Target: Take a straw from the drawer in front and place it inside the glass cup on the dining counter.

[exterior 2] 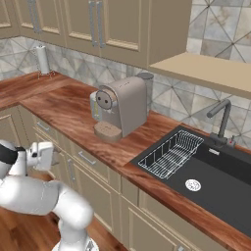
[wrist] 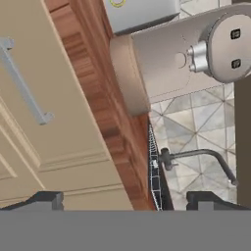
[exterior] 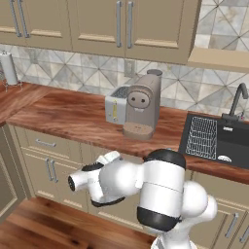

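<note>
Claw [wrist: 128, 201] held low in front of the beige cabinets, below the level of the worktop [wrist: 98, 83], its two dark fingertips [wrist: 46, 200] spread wide with nothing between them. It is rolled onto its side, so from its own camera the worktop's edge runs up and down rather than across.

Straight ahead of the claw, and near it, is the drawer [wrist: 59, 122]. The drawer is pushed fully in, its beige front flush with the cabinet face, and its silver bar handle [wrist: 22, 81] lies ahead of the claw and a little to one side, not touched by either finger. What is inside the drawer cannot be seen.

Above and beyond the claw, on the reddish wood worktop, stands a grey-beige coffee machine [wrist: 186, 54] with a round tan drip base facing the room. A pale toaster [exterior: 115, 108] sits tight against the machine's side, on the claw's left as I look on.

Off to the claw's right, set into the same worktop, is a dark sink [exterior: 228, 141] with a wire rack [exterior: 202, 137] lying in its basin and a dark curved faucet [exterior: 237, 99] rising behind it. Far to the claw's left, at the corner of the worktop, a paper towel roll [exterior: 8, 68] stands upright on its holder. High over the claw, beige wall cabinets [exterior: 97, 24] with long silver handles hang above the patterned tile wall [exterior: 73, 68].
</note>
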Controlling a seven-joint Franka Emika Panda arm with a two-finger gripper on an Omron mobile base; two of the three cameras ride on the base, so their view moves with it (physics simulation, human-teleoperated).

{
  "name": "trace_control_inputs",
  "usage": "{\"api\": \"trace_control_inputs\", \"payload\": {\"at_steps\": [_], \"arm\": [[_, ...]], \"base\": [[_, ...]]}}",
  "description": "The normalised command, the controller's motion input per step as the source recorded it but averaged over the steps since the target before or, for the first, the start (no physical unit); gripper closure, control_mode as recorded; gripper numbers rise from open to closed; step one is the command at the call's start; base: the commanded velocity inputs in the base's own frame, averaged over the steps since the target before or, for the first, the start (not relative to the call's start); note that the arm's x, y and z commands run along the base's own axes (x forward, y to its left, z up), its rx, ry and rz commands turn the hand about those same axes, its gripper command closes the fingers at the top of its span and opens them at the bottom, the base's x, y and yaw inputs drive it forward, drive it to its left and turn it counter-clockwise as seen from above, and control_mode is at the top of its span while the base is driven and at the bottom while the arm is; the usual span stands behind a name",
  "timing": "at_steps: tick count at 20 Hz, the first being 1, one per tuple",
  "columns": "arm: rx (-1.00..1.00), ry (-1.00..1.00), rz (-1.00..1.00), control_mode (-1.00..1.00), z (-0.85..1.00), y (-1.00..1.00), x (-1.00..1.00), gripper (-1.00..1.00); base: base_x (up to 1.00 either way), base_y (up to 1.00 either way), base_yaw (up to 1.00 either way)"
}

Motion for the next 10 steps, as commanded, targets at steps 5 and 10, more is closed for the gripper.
{"api": "trace_control_inputs", "payload": {"at_steps": [5, 10], "arm": [[-0.19, -0.2, 0.0, -1.0, -0.46, 0.0, 0.18, -1.0], [-0.15, -0.15, 0.0, -1.0, -0.37, 0.0, 0.16, -1.0]], "base": [[0.0, 0.0, 0.0], [0.0, 0.0, 0.0]]}}
